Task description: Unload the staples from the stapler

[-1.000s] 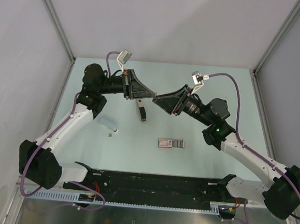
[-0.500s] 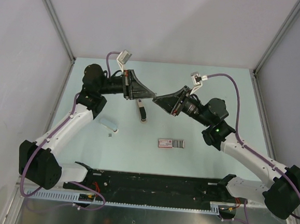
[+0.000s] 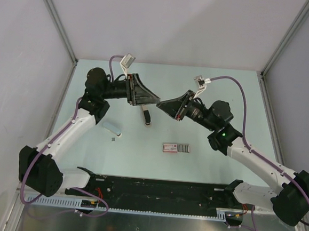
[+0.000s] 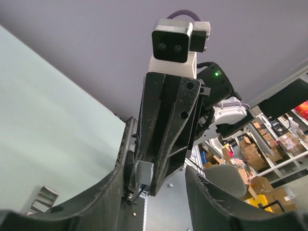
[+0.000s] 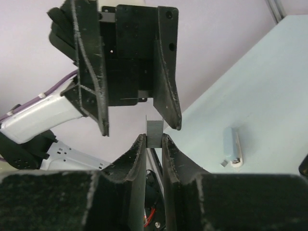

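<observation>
A pale blue oblong (image 3: 111,128) lies at the left of the counter (image 3: 130,156). Above the middle, the left hand (image 5: 139,128) is released, fingers spread. The stapler (image 3: 146,116) lies on the counter just below. Facing the left hand, the right hand (image 4: 143,180) is clenched on the staples (image 5: 155,134), held off the counter.

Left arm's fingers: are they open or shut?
Open. In the right wrist view, the left fingers stand apart with a clear gap between them, while the right fingers pinch the grey staples.
</observation>
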Tool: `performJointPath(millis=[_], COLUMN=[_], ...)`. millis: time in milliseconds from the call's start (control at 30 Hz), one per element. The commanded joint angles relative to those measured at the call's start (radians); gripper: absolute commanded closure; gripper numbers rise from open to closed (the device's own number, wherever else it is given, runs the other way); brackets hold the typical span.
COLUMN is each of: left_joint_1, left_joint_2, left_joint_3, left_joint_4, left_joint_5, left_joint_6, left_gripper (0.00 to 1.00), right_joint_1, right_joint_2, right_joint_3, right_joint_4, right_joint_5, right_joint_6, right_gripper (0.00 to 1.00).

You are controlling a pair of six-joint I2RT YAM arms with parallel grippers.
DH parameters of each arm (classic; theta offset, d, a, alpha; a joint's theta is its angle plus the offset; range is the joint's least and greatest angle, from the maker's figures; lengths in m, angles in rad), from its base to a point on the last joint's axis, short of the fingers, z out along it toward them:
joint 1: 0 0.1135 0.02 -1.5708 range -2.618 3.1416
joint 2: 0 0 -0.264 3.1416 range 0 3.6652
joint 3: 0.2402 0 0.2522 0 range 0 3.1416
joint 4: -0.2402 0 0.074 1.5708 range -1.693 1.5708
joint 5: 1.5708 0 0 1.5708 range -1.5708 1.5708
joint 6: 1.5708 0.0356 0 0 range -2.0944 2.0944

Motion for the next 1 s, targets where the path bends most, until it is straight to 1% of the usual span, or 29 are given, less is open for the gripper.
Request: performJointPath(millis=[0, 67, 133, 200, 267, 400, 500, 600, 733, 967], left_joint_1=[0.023, 0.047, 0.064, 0.075, 0.079, 0.08, 0.077, 0.069, 0.034, -0.034], left_joint_2=[-0.038, -0.036, -0.033, -0.033, -0.025, -0.004, 0.011, 0.01, -0.006, -0.014], left_joint_3=[0.043, 0.087, 0.124, 0.145, 0.154, 0.137, 0.106, 0.062, 0.007, -0.032], left_joint_4=[-0.056, -0.186, -0.358, -0.499, -0.61, -0.76, -0.832, -0.868, -0.89, -0.913], left_joint_5=[-0.015, -0.063, -0.128, -0.217, -0.291, -0.437, -0.53, -0.581, -0.639, -0.677], left_joint_6=[0.082, 0.196, 0.34, 0.482, 0.609, 0.832, 0.957, 1.042, 1.123, 1.174], left_gripper=[0.36, 0.33, 0.31, 0.3, 0.3, 0.3, 0.3, 0.31, 0.31, 0.31], right_joint_1=[0.001, 0.0, -0.001, 0.001, 0.005, 0.031, 0.072, 0.111, 0.137, 0.144], right_joint_2=[-0.028, -0.036, -0.048, -0.055, -0.058, -0.03, 0.014, 0.059, 0.119, 0.208], right_joint_3=[0.059, 0.062, 0.062, 0.063, 0.063, 0.063, 0.059, 0.05, 0.043, 0.038], right_joint_4=[-0.129, -0.238, -0.375, -0.52, -0.666, -0.929, -1.067, -1.134, -1.166, -1.144], right_joint_5=[0.043, 0.068, 0.108, 0.161, 0.246, 0.434, 0.559, 0.631, 0.682, 0.701], right_joint_6=[-0.055, -0.082, -0.116, -0.144, -0.158, -0.152, -0.113, -0.061, -0.019, -0.013], right_gripper=[0.97, 0.98, 0.98, 0.98, 0.98, 0.97, 0.98, 1.0, 1.0, 1.0])
